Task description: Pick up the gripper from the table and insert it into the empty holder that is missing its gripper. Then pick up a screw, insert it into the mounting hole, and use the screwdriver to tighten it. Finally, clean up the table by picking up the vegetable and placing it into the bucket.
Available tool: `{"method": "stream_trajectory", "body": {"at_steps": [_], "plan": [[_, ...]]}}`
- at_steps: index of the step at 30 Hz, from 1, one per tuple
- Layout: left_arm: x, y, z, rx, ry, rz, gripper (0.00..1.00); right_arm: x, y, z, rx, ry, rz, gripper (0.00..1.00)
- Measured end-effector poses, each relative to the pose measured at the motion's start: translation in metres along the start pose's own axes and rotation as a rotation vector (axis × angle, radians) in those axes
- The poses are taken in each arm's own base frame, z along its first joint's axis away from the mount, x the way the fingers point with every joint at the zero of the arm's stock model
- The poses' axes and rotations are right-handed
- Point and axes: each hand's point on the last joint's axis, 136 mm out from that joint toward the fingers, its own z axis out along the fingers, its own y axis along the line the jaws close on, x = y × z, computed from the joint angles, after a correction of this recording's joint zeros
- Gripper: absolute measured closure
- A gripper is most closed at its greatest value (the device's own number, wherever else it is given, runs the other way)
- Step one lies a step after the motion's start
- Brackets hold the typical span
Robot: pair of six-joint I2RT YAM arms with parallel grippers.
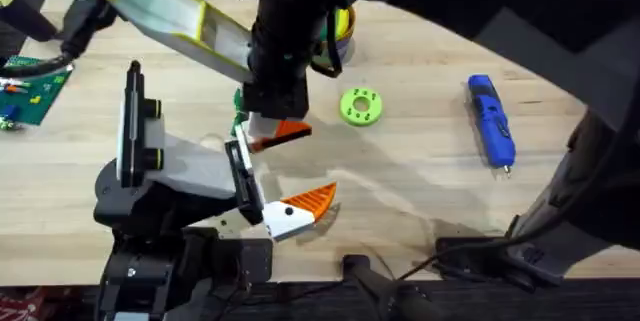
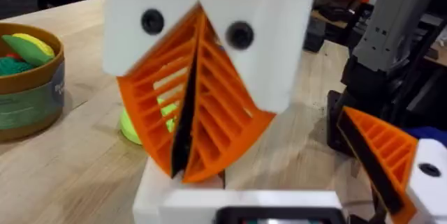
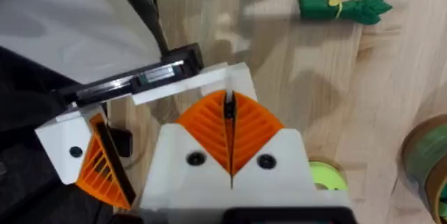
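The orange ribbed wedge finger with its white blocky base [image 1: 300, 206] sat at one end of the white bar of my own grey and black left pincer, in the air close to the near edge of the pale wooden table [image 1: 420, 181]. Just beside it, my right pincer [image 3: 227, 109] was closed almost flat. Its orange pads were pressed together with only a dark slit between them, and its tips rested against a white block at the bar's other end. I could make out nothing gripped between the pads. My left pincer was wide open.

I judged the insertion step to be in hand, or barely finished. The rest looked undone. The slim blue pen-shaped screwdriver [image 1: 492, 121] lay well apart on the table, beyond the lime-green round disc with holes [image 1: 361, 106]. The green bundled vegetable [image 3: 342, 8] lay on the bare wood. The small round tan bucket [image 2: 28, 105] already held some green and yellow pieces, but not that vegetable.
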Motion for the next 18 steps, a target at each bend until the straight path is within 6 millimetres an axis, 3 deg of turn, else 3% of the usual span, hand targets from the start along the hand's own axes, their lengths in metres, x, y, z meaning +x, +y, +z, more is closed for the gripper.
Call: {"method": "stream_trajectory", "body": {"at_steps": [18], "plan": [[0.0006,-0.0026,0.0002,0.015,0.002,-0.002,0.013,0.0038,0.0029,-0.0006,-0.011,0.015,-0.024,0.995]]}}
